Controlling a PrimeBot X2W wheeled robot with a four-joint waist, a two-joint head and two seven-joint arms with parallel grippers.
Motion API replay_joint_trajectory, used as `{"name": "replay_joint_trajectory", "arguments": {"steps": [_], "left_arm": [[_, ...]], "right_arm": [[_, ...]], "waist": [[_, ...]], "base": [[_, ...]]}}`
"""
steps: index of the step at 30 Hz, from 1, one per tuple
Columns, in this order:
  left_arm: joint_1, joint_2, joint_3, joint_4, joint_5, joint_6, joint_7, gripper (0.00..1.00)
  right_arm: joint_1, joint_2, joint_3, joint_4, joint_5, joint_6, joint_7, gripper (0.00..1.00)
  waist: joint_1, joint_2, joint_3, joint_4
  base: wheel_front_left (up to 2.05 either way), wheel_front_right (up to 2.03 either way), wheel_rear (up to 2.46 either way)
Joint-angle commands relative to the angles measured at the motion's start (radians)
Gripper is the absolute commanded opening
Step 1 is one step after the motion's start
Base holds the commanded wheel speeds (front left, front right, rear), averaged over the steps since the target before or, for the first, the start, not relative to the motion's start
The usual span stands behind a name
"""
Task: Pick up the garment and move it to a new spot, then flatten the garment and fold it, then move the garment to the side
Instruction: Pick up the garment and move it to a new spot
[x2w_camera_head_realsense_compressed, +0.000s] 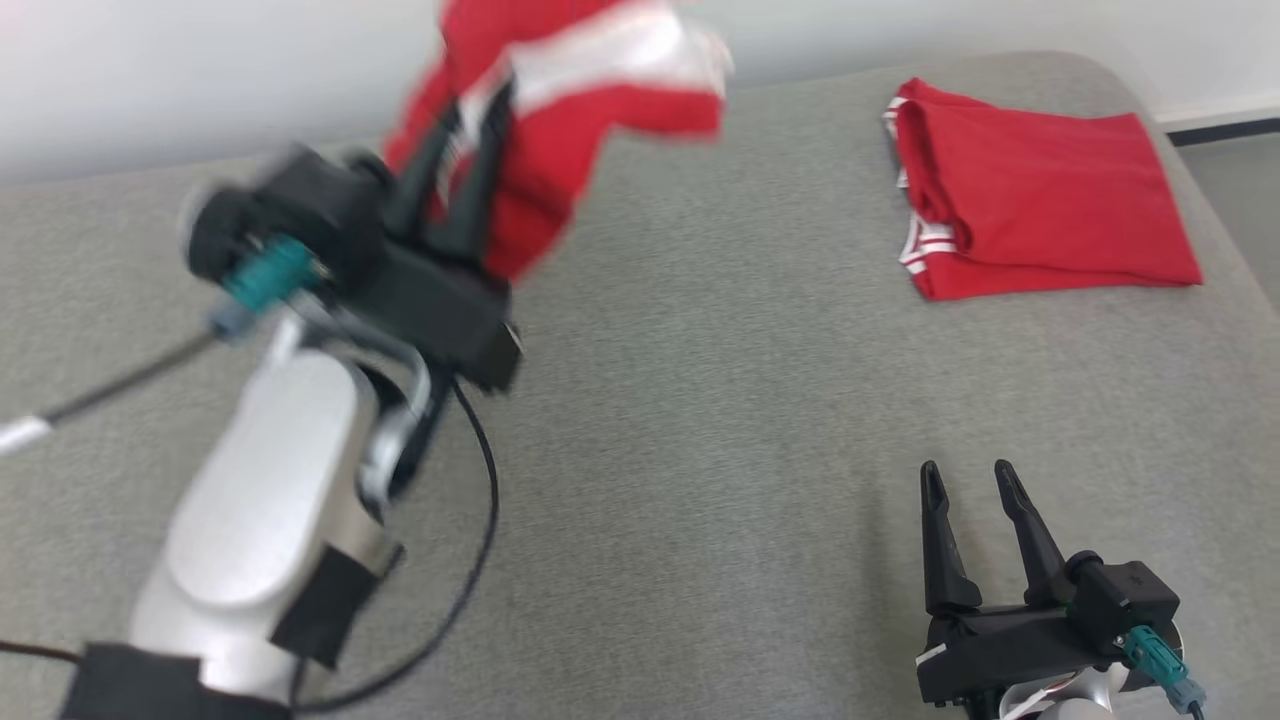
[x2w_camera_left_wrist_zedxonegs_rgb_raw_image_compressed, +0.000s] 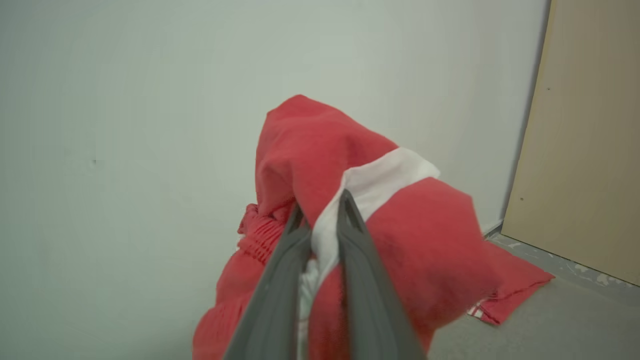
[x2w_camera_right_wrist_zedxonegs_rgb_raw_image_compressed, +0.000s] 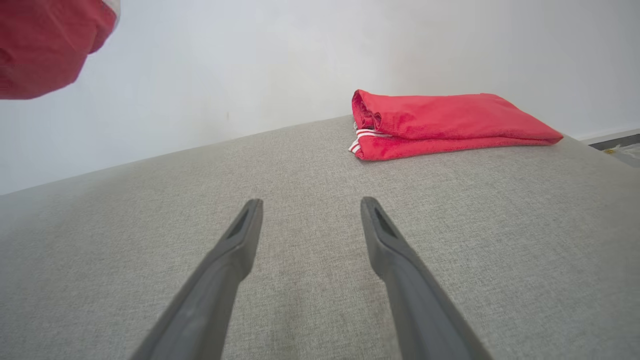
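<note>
Left end effector (x2w_camera_head_realsense_compressed: 480, 105): clenched on a bunch of the red garment (x2w_camera_head_realsense_compressed: 590, 100). In the left wrist view the two dark fingers (x2w_camera_left_wrist_zedxonegs_rgb_raw_image_compressed: 280, 280) pinch a fold where the white band meets the red cloth.
Left arm (x2w_camera_head_realsense_compressed: 270, 500): raised over the far left part of the grey padded surface (x2w_camera_head_realsense_compressed: 700, 400). Both the arm and the cloth are blurred in the head view.
Right end effector (x2w_camera_head_realsense_compressed: 966, 470): released and holding nothing, its fingers spread wide. It hovers at the near right, well above the padding.
Garment: off the surface and hanging bunched from the left grasp. Its loose ends droop on either side of the fingers. A red corner of it (x2w_camera_right_wrist_zedxonegs_rgb_raw_image_compressed: 45, 45) shows at the upper left of the right wrist view.
Second garment (x2w_camera_head_realsense_compressed: 1050, 210): red with white stripes, folded, lying at the far right corner of the surface, well apart from both arms.
Step in hand: most likely the first one, carrying the picked-up garment to a new spot.
Progress: early. The held piece is neither flattened nor folded.
Next move calls for: lowering the cloth onto the bare middle of the padding, away from the folded piece, then letting go.
After that: the free right end effector will be needed to take an edge so the two can spread the cloth flat.
Risk: the bunched grip may let the garment land in a heap rather than open.
</note>
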Motion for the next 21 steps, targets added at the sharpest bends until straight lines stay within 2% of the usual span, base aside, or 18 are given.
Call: {"name": "replay_joint_trajectory", "arguments": {"steps": [1,6,16,17,18,21], "left_arm": [[0.041,-0.008,-0.015,0.009,0.002,0.007,-0.004,0.0],[0.15,-0.026,-0.055,0.059,0.011,0.024,-0.031,0.0],[0.276,-0.074,-0.136,0.251,0.025,0.009,-0.098,0.0],[0.277,-0.077,-0.15,0.265,0.04,0.01,-0.107,0.03],[0.278,-0.084,-0.159,0.276,0.048,0.009,-0.115,1.0],[0.28,-0.102,-0.171,0.291,0.054,0.004,-0.132,1.0]], "right_arm": [[0.002,0.006,0.005,-0.004,0.002,-0.003,-0.006,1.0],[-0.003,0.006,0.018,-0.009,0.024,-0.003,-0.005,1.0],[-0.008,0.006,0.035,0.001,0.047,-0.003,-0.005,1.0],[-0.009,0.006,0.036,0.002,0.047,-0.003,-0.005,1.0],[-0.01,0.006,0.036,0.003,0.047,-0.003,-0.006,1.0],[-0.007,0.006,0.032,0.003,0.042,-0.003,-0.006,1.0]], "waist": [[0.0001,0.0,-0.005,-0.027],[0.0001,0.0,0.001,-0.058],[0.0001,0.0,0.002,-0.074],[0.0001,0.0,0.0,-0.073],[0.0001,0.0,-0.003,-0.071],[0.0001,0.0,-0.018,-0.058]], "base": [[0.0,0.0,0.0],[0.0,0.0,0.0],[0.0,0.0,0.0],[0.0,0.0,0.0],[0.0,0.0,0.0],[0.0,0.0,0.0]]}}
